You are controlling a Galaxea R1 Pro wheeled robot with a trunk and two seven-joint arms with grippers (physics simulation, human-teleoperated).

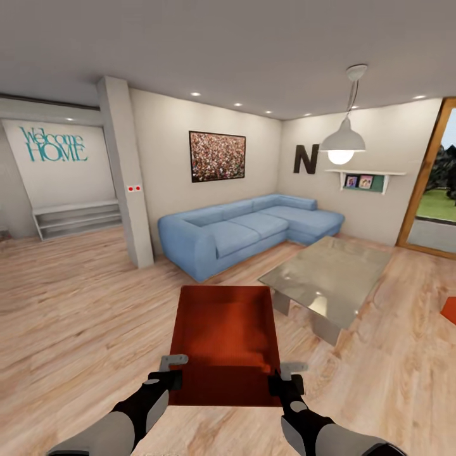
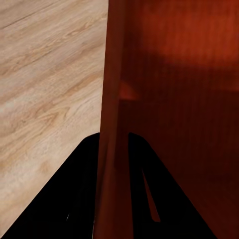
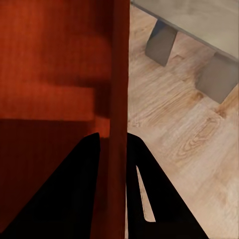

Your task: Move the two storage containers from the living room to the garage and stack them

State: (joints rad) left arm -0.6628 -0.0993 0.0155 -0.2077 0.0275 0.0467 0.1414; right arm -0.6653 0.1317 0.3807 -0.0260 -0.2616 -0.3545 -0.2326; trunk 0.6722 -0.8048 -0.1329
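I hold one red-orange storage container (image 1: 225, 335) in front of me above the light wood-plank floor of the living room. My left gripper (image 1: 170, 379) is shut on its left wall near the near corner, and my right gripper (image 1: 278, 382) is shut on its right wall. In the left wrist view the container wall (image 2: 112, 99) runs between the black fingers (image 2: 74, 199). The right wrist view shows the same, with the container wall (image 3: 119, 74) between the fingers (image 3: 84, 189). A red-orange corner (image 1: 449, 309) lies on the floor at the right edge; I cannot tell what it is.
A glass-topped coffee table (image 1: 329, 272) stands just right of the container. A blue corner sofa (image 1: 247, 231) sits behind it. A grey pillar (image 1: 126, 177) rises at the left, with a low shelf (image 1: 76, 218) beyond. A wood-framed glass door (image 1: 437, 190) is at the right.
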